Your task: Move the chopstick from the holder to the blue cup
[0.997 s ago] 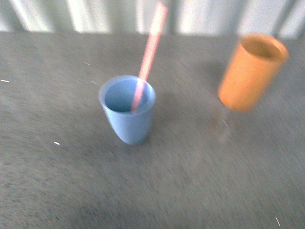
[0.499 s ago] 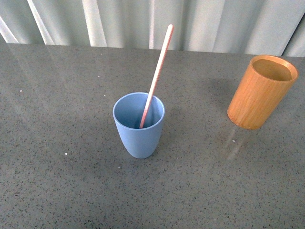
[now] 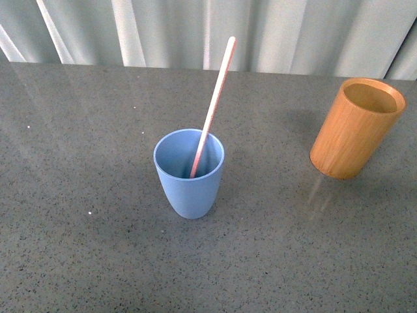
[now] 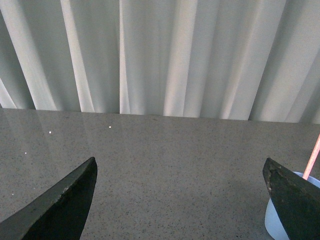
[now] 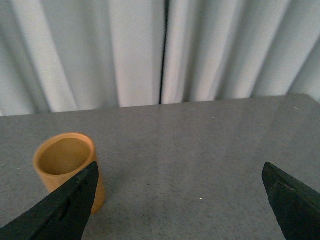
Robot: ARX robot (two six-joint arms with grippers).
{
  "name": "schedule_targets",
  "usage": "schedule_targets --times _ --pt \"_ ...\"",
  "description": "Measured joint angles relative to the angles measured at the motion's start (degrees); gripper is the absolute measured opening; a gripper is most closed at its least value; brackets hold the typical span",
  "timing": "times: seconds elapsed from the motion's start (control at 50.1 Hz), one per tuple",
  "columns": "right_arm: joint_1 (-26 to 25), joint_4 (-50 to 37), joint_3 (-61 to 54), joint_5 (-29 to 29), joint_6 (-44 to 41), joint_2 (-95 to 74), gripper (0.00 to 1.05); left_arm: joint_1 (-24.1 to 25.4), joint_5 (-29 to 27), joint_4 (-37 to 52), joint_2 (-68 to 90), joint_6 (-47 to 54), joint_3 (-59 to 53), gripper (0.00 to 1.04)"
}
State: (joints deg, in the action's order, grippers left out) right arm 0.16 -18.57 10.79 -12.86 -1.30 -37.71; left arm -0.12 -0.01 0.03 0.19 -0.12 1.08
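Note:
The pale pink chopstick (image 3: 214,104) stands tilted inside the light-blue cup (image 3: 189,175) at the middle of the table. The orange-brown wooden holder (image 3: 356,129) stands upright to the right and looks empty. Neither gripper shows in the front view. In the left wrist view my left gripper (image 4: 180,167) is open and empty, with the blue cup (image 4: 277,219) and the chopstick (image 4: 312,157) just behind its one finger. In the right wrist view my right gripper (image 5: 180,170) is open and empty, and the holder (image 5: 67,167) stands beside one finger.
The grey speckled tabletop (image 3: 98,248) ends at a pale pleated curtain (image 3: 163,29) along its far edge. Nothing else stands on the table.
The front view was blurred and shifted a second ago and is sharp and steady now. The cup, chopstick and holder keep their places on the table.

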Motion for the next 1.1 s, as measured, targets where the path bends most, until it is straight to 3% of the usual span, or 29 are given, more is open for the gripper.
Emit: schedule_targets --times 0.16,0.219,0.279,0.419,0.678,1.097 --pt "-0.6 -1.3 -0.5 1.8 0.5 0.9 0.93 0.0 0.0 0.0 0.0 0.0 0.0 0.98" --pt "-0.5 -7.9 -2.9 10.2 0.7 1.6 0.81 0.0 0.0 0.0 0.0 0.0 0.0 0.98" --pt "-0.2 -8.9 -3.9 12.9 0.7 2.8 0.72 0.0 0.0 0.0 0.0 0.0 0.0 0.98" --pt "-0.2 -7.1 -6.3 12.9 0.7 7.1 0.4 0.0 0.0 0.0 0.0 0.0 0.0 0.98" --pt "-0.1 -3.3 -8.0 12.9 0.6 12.9 0.0 0.0 0.0 0.0 0.0 0.0 0.0 0.98" --pt "-0.1 3.9 -9.8 12.9 0.7 23.3 0.01 0.0 0.0 0.0 0.0 0.0 0.0 0.98"
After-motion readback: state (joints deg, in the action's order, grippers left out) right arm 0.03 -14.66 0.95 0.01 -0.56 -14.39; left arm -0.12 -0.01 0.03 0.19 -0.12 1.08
